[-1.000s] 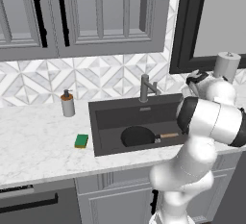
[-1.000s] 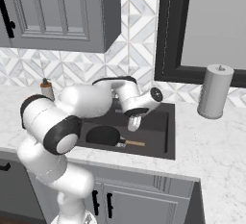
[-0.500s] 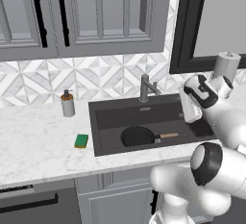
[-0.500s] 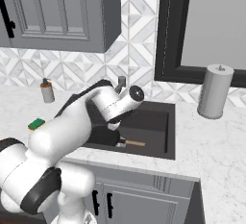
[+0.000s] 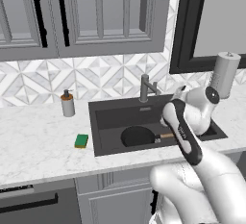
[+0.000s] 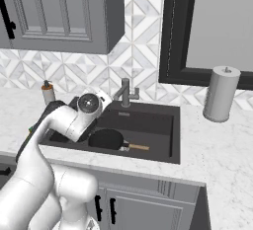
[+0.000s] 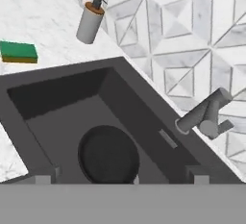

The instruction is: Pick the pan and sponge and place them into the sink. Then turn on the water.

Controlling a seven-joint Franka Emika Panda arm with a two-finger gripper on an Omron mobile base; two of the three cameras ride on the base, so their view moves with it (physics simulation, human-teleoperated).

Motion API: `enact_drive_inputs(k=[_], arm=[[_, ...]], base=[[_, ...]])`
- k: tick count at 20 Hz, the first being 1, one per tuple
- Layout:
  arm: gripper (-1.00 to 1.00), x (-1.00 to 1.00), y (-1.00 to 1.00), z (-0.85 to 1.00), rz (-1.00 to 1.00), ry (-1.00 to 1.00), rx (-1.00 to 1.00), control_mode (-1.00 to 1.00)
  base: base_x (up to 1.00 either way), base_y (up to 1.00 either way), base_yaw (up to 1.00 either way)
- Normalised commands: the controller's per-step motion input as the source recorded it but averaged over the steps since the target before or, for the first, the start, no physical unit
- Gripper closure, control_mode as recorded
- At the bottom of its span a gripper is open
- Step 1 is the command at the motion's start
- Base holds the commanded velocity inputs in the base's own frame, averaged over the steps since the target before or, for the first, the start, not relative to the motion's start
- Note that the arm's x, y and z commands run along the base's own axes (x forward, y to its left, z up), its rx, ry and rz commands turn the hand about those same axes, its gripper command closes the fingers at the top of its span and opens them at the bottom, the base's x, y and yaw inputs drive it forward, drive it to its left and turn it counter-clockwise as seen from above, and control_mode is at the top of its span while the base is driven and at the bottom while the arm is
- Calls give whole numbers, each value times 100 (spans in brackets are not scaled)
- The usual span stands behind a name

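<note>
The black pan lies flat on the floor of the dark sink, its wooden handle pointing right. In the hand view the pan lies below my gripper, which hangs above the basin. Its two fingertips stand far apart, open, with nothing between them. The green and yellow sponge lies on the marble counter just left of the sink, also seen as the sponge beyond the basin's rim. The grey faucet stands at the back rim, with no water running from it.
A soap dispenser stands on the counter at the back left, near the tiled wall. A paper towel roll stands right of the sink. Grey cabinets hang above the counter. My own arm crosses over the sink's right front corner.
The arm has swung and the hand has moved left over the sink. The pan and sponge have stayed in place, and the gripper stays open.
</note>
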Motion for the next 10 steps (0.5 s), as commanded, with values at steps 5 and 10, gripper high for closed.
enact_drive_inputs(k=[5,10], arm=[[-100,-29,91,54,-41,1,30,-100],[-100,-6,83,44,-30,30,18,-100]], base=[[0,0,0],[0,0,0]])
